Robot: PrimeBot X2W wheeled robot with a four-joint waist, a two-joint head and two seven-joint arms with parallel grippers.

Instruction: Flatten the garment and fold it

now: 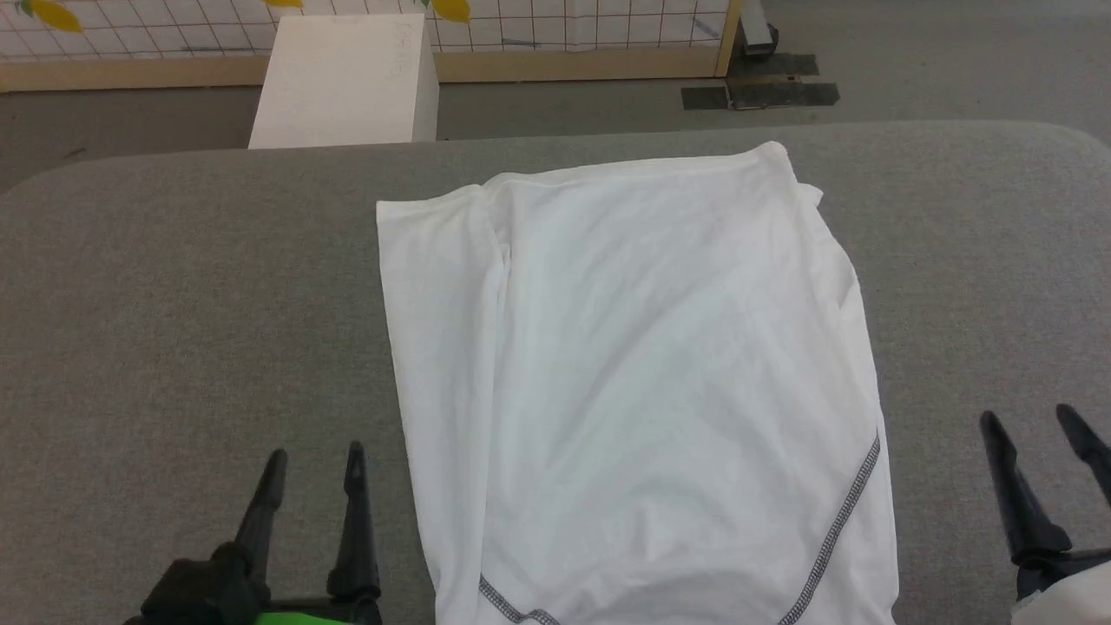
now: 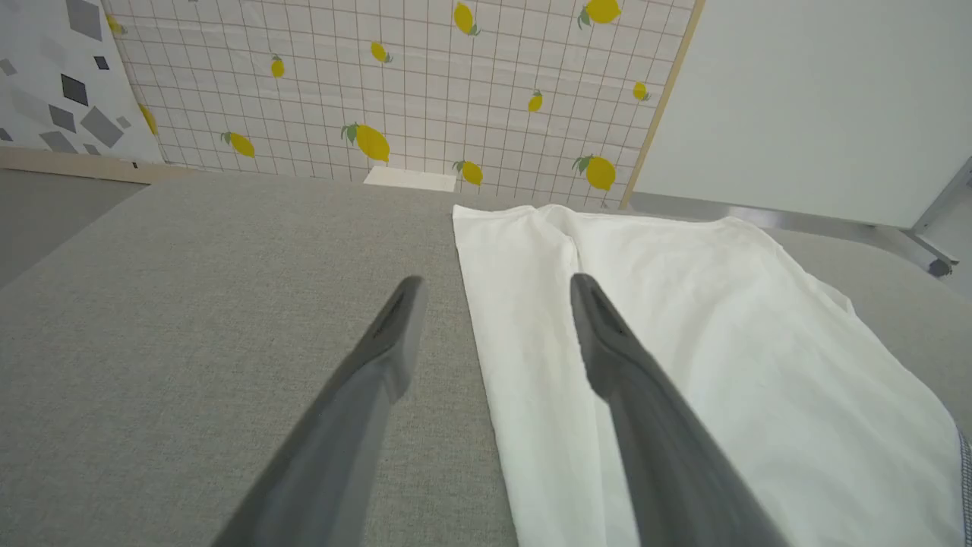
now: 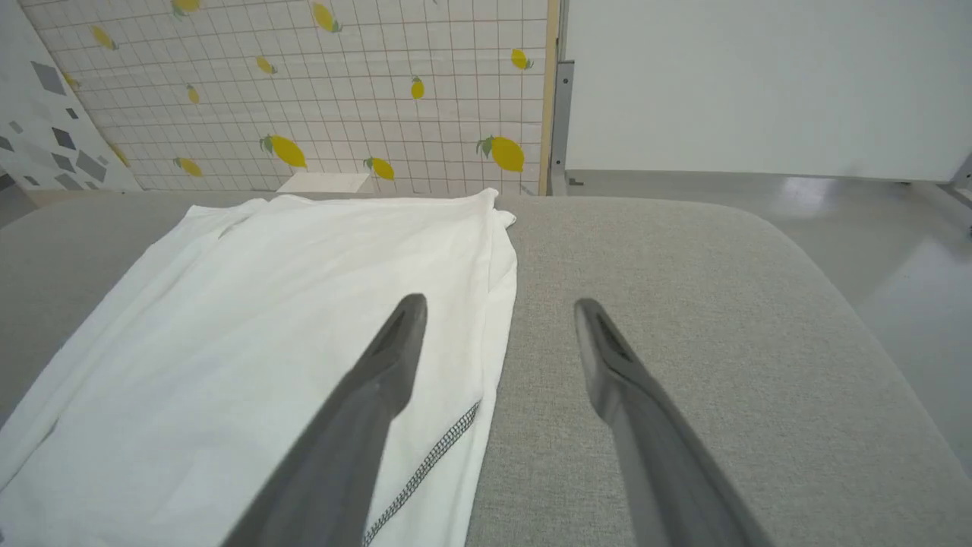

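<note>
The garment is a thin white shirt lying as a long, fairly flat rectangle on the grey table, running from the near edge toward the far side, with dark stitched seams at its near end. My left gripper stands open and empty just left of its near left edge. At the lower right my right gripper is open and empty, a little right of the cloth. In the left wrist view the gripper straddles the garment's left edge from above. In the right wrist view the gripper hangs over the garment's right edge.
A white box stands on the floor beyond the table's far edge. Behind it runs a grid-patterned panel with lemon prints in a wooden frame. The table's corners are rounded, with bare grey cloth surface on both sides of the shirt.
</note>
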